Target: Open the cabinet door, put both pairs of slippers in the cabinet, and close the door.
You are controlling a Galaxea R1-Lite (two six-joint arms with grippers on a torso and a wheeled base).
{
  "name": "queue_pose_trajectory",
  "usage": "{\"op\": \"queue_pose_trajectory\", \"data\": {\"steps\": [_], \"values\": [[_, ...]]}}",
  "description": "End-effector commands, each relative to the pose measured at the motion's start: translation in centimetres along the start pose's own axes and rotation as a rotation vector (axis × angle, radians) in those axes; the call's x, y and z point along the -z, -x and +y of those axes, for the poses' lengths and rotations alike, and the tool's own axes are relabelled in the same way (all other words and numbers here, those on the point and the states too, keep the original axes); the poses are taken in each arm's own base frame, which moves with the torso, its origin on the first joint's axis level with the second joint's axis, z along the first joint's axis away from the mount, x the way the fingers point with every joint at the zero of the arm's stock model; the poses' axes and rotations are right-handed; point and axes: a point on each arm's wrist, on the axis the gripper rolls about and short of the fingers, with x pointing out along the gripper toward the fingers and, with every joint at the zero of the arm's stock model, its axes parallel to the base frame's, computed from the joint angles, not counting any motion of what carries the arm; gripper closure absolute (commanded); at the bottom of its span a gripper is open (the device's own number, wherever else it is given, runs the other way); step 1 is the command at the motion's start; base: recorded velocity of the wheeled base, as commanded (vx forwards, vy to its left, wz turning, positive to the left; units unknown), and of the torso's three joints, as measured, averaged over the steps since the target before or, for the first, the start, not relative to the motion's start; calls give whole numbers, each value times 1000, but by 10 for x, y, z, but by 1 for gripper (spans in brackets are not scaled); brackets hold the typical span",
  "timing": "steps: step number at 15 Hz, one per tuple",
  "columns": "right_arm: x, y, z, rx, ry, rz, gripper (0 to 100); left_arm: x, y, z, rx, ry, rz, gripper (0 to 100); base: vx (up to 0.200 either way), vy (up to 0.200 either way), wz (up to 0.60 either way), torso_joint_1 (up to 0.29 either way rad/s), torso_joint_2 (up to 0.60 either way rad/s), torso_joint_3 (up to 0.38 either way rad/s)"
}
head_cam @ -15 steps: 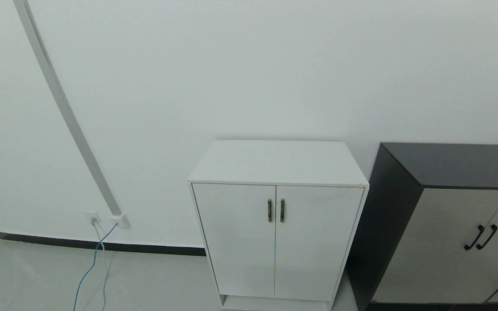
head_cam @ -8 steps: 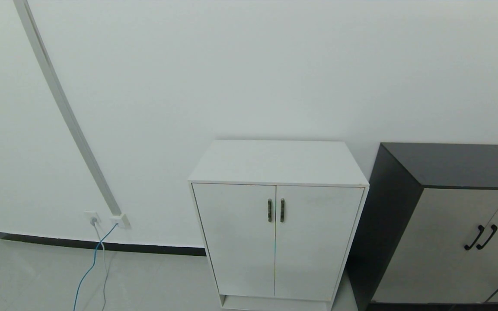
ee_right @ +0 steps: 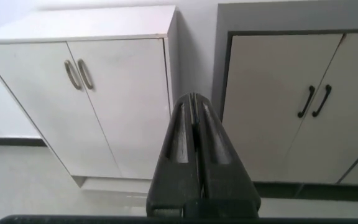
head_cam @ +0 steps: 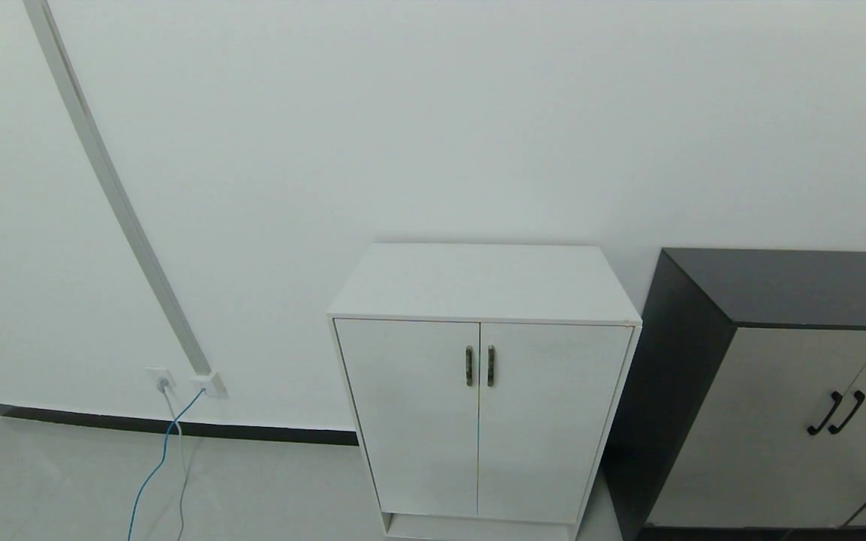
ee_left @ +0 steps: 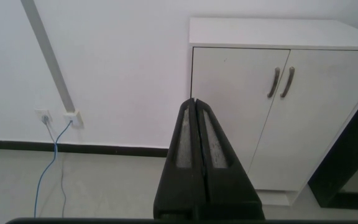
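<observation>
Tools closed, empty: left tool (ee_left: 195,106), right tool (ee_right: 194,98).
Ahead: white cabinet (head_cam: 482,282), doors (head_cam: 410,421) closed; upright handles (head_cam: 469,366) at centre seam, well apart from both.

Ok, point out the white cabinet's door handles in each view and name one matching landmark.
Head view: door handles side by side where the closed doors meet, upper half of the white cabinet.
Left wrist view: door handles on the same doors, beyond the left hand.
Right wrist view: door handles on the white doors beside the dark cabinet.
Shared landmark: the white cabinet top.
</observation>
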Motion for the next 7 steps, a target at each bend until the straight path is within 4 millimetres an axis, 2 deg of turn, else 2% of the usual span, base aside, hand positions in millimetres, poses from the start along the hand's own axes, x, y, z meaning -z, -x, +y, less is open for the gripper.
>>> {"op": "queue_pose_trajectory", "data": {"steps": [1,7], "values": [[0,0,0,12,-17,-4,100,0,0,0,1,0,1,100,0,0,0,0,0,0],[0,0,0,17,-20,-5,100,0,0,0,2,-2,1,100,0,0,0,0,0,0]]}}
